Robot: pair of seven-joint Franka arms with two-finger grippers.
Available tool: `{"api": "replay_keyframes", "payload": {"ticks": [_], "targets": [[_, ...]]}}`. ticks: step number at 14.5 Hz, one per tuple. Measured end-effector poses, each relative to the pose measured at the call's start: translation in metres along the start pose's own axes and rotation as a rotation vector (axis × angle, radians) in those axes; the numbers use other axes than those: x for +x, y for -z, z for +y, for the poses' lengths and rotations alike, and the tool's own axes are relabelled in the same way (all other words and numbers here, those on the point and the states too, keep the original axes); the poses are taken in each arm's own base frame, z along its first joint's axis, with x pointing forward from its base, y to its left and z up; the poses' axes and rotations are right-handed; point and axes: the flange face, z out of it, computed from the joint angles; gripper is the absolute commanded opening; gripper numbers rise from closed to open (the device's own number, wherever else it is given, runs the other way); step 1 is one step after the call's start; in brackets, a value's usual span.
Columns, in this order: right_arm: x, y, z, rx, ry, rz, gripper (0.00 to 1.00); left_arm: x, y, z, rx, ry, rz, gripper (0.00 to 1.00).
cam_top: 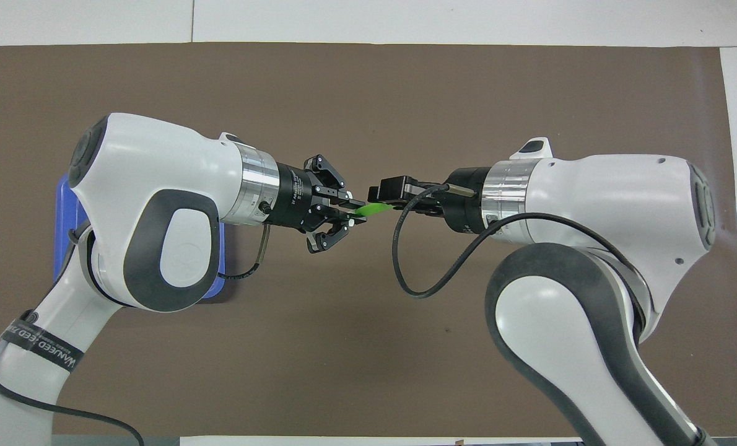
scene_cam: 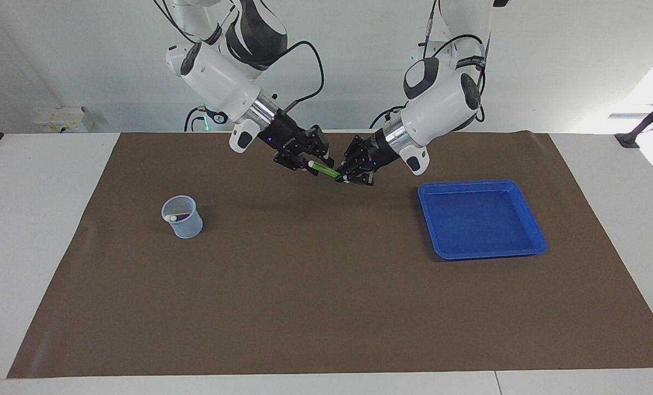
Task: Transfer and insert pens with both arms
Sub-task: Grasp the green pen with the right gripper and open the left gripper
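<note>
cup (scene_cam: pixel 182 216): stands on the brown mat (scene_cam: pixel 326 307) toward the right arm's end of the table, well apart from both grippers; the purple pen (scene_cam: pixel 180 217) lies in it, pale end at the rim, with a yellow streak beside it too small to name for sure.
right gripper (scene_cam: pixel 311 160): in the air over the mat's middle strip, nose pointing at the left gripper; the pen's pale end sits right at its tip. it is part open and has no hold yet.
green pen (scene_cam: pixel 325 170): off the table, bridging the two grippers; its long axis runs from one tip to the other, pale end at the right gripper, green end at the left gripper, sloping slightly down toward the latter.
left gripper (scene_cam: pixel 349 175): pressed together on the green end of the pen, carrying it.
blue tray (scene_cam: pixel 480 185): on the mat under the left arm's side, no pens in it.
judgement: this looks like the handover of the last pen. the pen lies in line with both tools, so the right gripper must take the pale end firmly before the left lets go; the cup lies on the right arm's side, nearer to it.
</note>
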Motion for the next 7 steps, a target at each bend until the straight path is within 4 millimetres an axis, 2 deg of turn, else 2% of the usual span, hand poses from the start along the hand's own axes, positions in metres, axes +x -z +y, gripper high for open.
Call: {"api": "replay_keyframes", "payload": {"ticks": [1,2,7], "targets": [[0.0,0.0,0.0,0.0,0.0,0.0,0.04,0.0,0.0,0.0,0.0,0.0,0.0,0.0],[0.0,0.0,0.0001,0.0,0.0,0.0,0.0,0.0,0.0001,0.0,0.0,0.0,0.0,0.0],[0.0007,0.0,0.0034,-0.003,-0.005,0.0,0.0,0.0005,0.0024,0.0006,-0.004,0.0,-0.001,0.0]]}}
